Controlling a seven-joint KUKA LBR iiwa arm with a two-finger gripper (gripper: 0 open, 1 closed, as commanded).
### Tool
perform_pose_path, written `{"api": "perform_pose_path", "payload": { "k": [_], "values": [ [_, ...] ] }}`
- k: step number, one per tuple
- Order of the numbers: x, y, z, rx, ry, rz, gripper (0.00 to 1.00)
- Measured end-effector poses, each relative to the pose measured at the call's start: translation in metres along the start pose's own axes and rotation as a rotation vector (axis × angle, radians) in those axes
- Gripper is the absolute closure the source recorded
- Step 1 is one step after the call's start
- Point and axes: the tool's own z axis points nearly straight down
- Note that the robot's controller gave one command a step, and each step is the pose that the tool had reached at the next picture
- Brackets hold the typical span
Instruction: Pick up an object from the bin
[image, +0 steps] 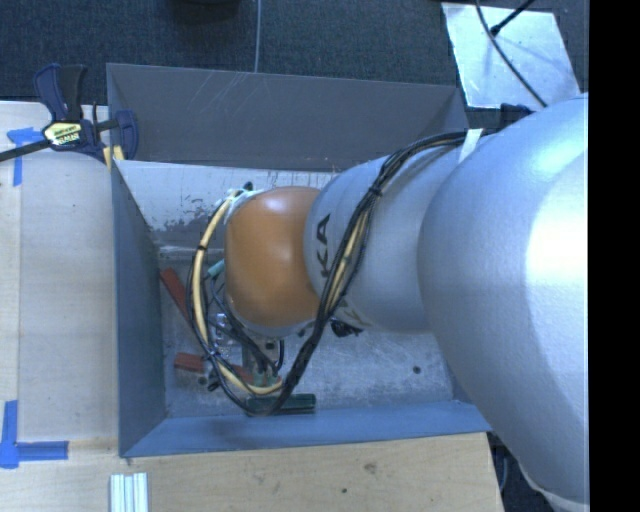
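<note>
Camera view from above shows the grey bin (135, 330) with the big silver arm (480, 250) reaching deep into it. At the end of the arm sits a round orange cover (265, 255), and I use this cover as my landmark. Yellow and black cables (205, 262) loop around the left side of the cover and hang down under it.

Directly below the cover, low over the bin floor, is the hand (240, 355). It is a dark cluster of metal parts, half hidden by the cables and the cover. I cannot tell how far the hand is open, and I cannot tell if it has hold of something.

Three small things lie near it. A red stick (175, 290) lies to the left of the cover, slanted, close to the left wall of the bin. A brown-red piece (187, 363) lies below and left of the cover, just beside the hand on its left side; whether they touch I cannot tell. A dark green thing (298, 404) lies below the cover, a little to the right, near the front wall, with the black cable loop touching or just above it. Of these three, the brown-red piece is the closest to the hand.
</note>
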Motion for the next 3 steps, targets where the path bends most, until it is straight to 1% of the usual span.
{"api": "perform_pose_path", "payload": {
  "k": [1, 2, 3],
  "values": [
    [0.001, 0.028, 0.054, 0.001, -0.001, -0.245, 1.00],
    [-0.018, -0.015, -0.005, 0.002, 0.000, 0.079, 1.00],
    [-0.017, -0.015, -0.003, 0.003, 0.003, 0.078, 0.00]
  ]
}}
